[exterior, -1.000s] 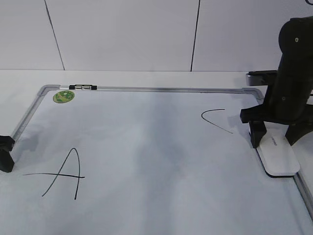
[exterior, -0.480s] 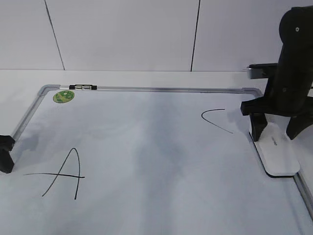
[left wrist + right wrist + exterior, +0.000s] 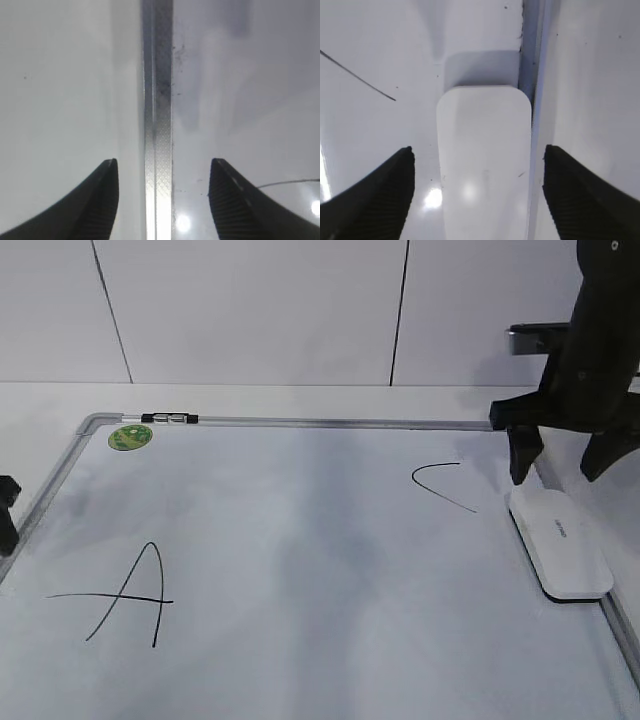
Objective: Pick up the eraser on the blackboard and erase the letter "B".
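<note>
On the whiteboard (image 3: 300,560), by its right edge, lies the eraser (image 3: 558,540); the right pincer (image 3: 567,465) hangs above, wide open, empty. Left wrist view: left pincer (image 3: 164,200) open over the frame (image 3: 157,125), holding nothing. Right wrist view: eraser (image 3: 484,160) between spread fingers (image 3: 375,195).

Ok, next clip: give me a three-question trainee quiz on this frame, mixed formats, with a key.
1. True or false: the right claw is shut on the eraser.
2. Multiple choice: which edge of the whiteboard does the eraser lie along? A) the left frame B) the right frame C) the far frame
3. Short answer: which letter is drawn nearest the green sticker?

Key:
1. False: it hangs open above the eraser, apart from it.
2. B.
3. The "A"; no "B" shows on the board.
</note>
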`<state>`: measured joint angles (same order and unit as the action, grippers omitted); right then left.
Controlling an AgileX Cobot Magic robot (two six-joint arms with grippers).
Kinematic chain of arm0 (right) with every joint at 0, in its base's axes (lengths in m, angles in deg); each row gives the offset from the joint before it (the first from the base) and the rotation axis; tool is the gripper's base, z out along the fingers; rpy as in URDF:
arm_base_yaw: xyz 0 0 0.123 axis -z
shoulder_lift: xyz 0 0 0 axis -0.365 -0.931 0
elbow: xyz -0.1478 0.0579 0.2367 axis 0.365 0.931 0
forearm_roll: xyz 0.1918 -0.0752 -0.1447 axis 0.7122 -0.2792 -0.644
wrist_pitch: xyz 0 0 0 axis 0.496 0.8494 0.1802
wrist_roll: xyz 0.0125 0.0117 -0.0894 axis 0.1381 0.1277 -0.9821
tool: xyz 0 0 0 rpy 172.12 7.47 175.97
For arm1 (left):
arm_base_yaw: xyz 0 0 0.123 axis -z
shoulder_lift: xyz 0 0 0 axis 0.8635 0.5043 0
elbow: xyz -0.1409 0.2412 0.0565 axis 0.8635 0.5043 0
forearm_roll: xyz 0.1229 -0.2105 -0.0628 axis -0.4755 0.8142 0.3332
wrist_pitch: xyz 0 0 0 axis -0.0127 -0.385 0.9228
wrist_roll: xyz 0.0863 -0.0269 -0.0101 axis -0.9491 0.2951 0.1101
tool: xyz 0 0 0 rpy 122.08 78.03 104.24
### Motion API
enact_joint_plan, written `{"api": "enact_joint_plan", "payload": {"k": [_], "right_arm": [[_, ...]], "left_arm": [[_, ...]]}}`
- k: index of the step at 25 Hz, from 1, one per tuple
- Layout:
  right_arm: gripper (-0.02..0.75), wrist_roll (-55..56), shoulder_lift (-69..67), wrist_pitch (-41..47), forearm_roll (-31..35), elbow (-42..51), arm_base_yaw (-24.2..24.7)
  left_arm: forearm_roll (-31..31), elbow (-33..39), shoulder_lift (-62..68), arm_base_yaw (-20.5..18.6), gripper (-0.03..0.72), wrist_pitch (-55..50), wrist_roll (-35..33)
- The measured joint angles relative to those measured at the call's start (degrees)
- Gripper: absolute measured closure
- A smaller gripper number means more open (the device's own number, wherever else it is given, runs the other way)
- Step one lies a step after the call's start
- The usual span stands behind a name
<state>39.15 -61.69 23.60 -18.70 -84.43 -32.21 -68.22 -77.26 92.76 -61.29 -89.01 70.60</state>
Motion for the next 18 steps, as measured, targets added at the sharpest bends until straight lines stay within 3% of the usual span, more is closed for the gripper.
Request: {"api": "enact_joint_plan", "payload": {"k": [7,18], "right_arm": [[0.146,-1.06,0.55,0.47,0.0,-5.74,0.0],[0.161,-6.33,13.65,1.17,0.59,-7.68,0.0]], "left_arm": [[-0.19,-4.0,-7.86,0.0,0.256,-1.83,0.0],[-0.19,-5.2,-22.9,0.0,0.256,-4.89,1.09]]}}
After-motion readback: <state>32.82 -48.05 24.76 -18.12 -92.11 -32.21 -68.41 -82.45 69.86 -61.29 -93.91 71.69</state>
